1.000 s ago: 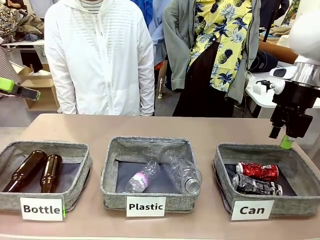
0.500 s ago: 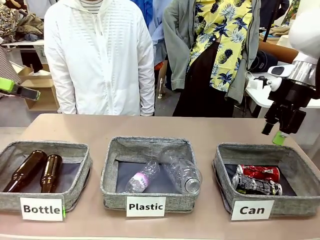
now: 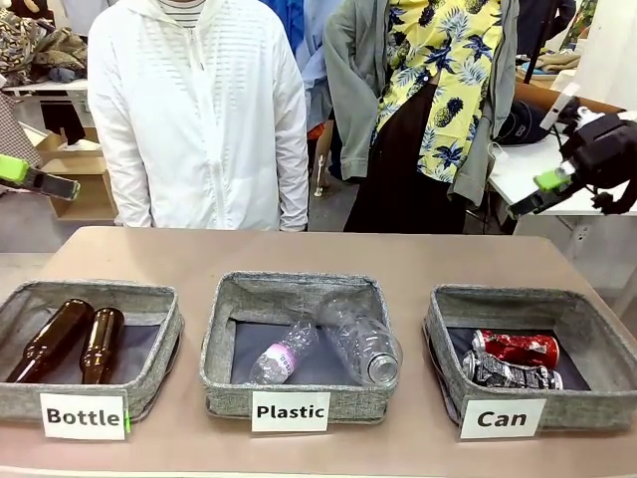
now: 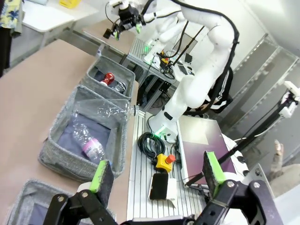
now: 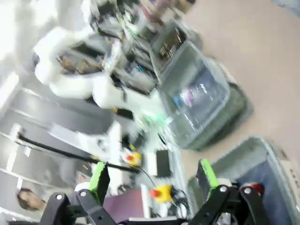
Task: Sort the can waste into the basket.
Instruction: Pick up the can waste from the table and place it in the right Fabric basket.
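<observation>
Lifted away from the basket [image 3: 528, 344] since a second ago, the right hand [image 3: 542, 191] now hangs high at the far right edge of the table [image 3: 328, 254], tilted sideways with its green-padded fingers spread wide and nothing between them. Both pieces of can waste lie inside the basket labelled "Can" at the near right: the red can [image 3: 516, 348] toward the far side, the silver can [image 3: 510, 373] touching it on the near side. The left hand [image 4: 154, 171] shows in its own wrist view with its fingers wide apart and empty, hanging off the table's left end above a metal base with cables. Two more grey bins stand in a row on the tan table: the middle bin [image 3: 294, 351] marked "Plastic" with clear bottles, the left bin [image 3: 85, 349] marked "Bottle" with two brown glass bottles. Across the table stand a person in a white hooded jacket [image 3: 199, 115] and another in a yellow flowered shirt [image 3: 448, 85]; cluttered white tables fill the room behind
</observation>
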Robot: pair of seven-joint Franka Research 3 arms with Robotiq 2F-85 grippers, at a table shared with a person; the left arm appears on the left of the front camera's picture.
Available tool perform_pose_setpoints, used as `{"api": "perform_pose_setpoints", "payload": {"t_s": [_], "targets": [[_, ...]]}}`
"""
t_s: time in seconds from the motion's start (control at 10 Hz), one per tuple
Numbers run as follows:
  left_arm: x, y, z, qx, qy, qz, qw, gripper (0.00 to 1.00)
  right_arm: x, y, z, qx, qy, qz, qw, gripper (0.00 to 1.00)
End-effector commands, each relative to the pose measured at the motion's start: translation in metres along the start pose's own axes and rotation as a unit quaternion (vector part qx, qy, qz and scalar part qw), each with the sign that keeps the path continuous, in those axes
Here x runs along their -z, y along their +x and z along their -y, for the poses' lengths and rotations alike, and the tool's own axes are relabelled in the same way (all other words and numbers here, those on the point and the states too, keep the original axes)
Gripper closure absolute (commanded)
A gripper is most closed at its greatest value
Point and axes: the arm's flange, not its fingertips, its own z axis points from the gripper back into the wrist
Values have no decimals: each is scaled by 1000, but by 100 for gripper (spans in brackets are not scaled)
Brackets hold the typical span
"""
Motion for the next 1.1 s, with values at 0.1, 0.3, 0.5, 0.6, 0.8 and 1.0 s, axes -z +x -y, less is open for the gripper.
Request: {"api": "perform_pose_setpoints", "payload": {"t_s": [0.1,0.3,0.5,0.6,0.8,1.0], "targets": [[1,-1,3,1,0,-4,1000,0,0,0,0,0,0,0,1000,0],[1,-1,3,1,0,-4,1000,0,0,0,0,0,0,0,1000,0],[1,-1,3,1,0,-4,1000,0,0,0,0,0,0,0,1000,0],[1,-1,3,1,0,-4,1000,0,0,0,0,0,0,0,1000,0],[1,-1,3,1,0,-4,1000,0,0,0,0,0,0,0,1000,0],[1,-1,3,1,0,-4,1000,0,0,0,0,0,0,0,1000,0]]}}
